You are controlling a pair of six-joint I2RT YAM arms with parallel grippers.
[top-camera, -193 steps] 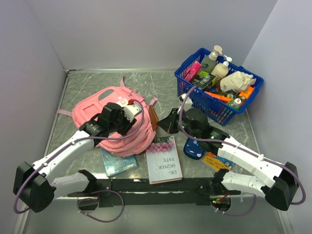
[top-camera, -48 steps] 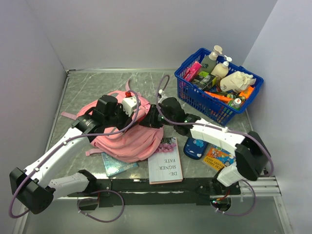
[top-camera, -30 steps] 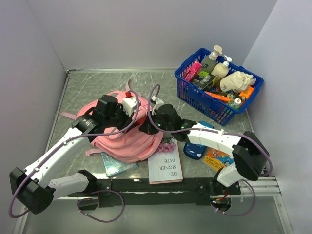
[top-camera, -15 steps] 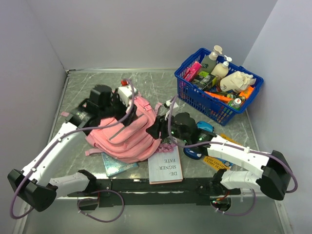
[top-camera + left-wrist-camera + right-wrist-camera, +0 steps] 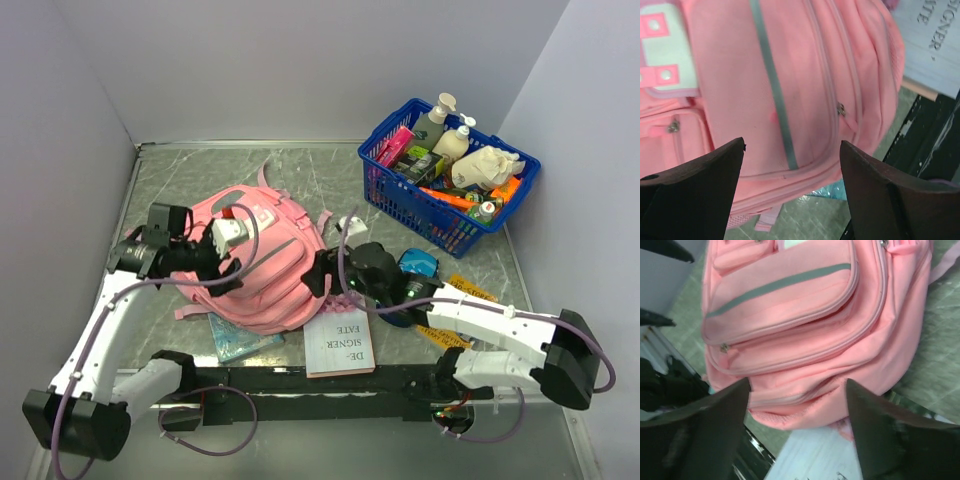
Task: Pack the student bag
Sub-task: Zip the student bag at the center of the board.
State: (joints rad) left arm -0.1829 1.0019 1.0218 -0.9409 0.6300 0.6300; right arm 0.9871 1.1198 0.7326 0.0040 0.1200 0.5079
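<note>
With the left gripper (image 5: 792, 147) and right gripper (image 5: 797, 384) spread wide and holding nothing above the student bag (image 5: 262, 262), which lies apparently zipped at left-centre with its near edge on a teal book (image 5: 240, 341), a grab may pinch fabric beside the zipper pull (image 5: 841, 109) and drag the bag.

This is a robot lab test cell. Plain pale walls (image 5: 300, 70) box in a grey marbled table (image 5: 190, 180) on three sides. A black rail (image 5: 320, 380) bearing cabled arms (image 5: 97, 330) runs along the table's near edge.
</note>
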